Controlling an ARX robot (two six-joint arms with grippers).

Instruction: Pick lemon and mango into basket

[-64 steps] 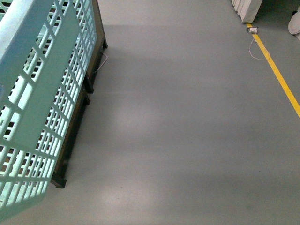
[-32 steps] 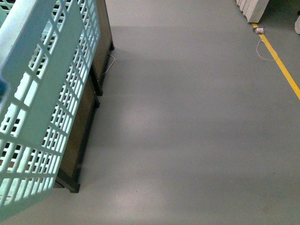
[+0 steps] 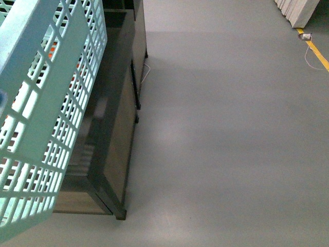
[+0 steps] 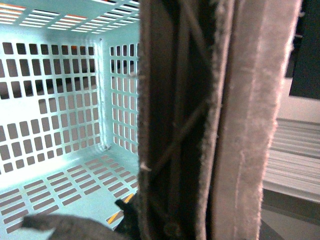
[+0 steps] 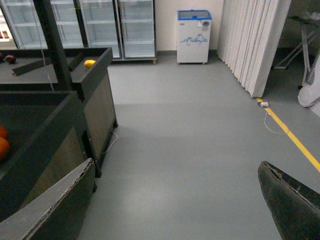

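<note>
The light teal basket (image 3: 46, 103) hangs tilted at the left of the front view, close to the camera. Its slotted inside (image 4: 65, 100) fills the left wrist view and no fruit shows in it. My left gripper (image 4: 200, 200) is shut on the basket, with a fuzzy grey pad (image 4: 250, 125) pressed along a dark brown strip. My right gripper (image 5: 175, 210) is open over bare grey floor, nothing between its dark fingers (image 5: 292, 205). A small yellow fruit (image 5: 89, 63) lies on the far dark stand; I cannot tell whether it is the lemon or the mango.
Dark display stands (image 3: 115, 144) run along the left; the near one (image 5: 50, 135) holds orange-red fruit (image 5: 2, 142). Glass-door fridges (image 5: 135, 25), a small white freezer (image 5: 194, 35) and a white folding curtain (image 5: 250, 40) line the back. A yellow floor line (image 5: 295, 145) runs on the right.
In the front view the dark stand has slid rightward and much more of it shows. The yellow line has moved to the right edge. The basket keeps its place in the picture.
</note>
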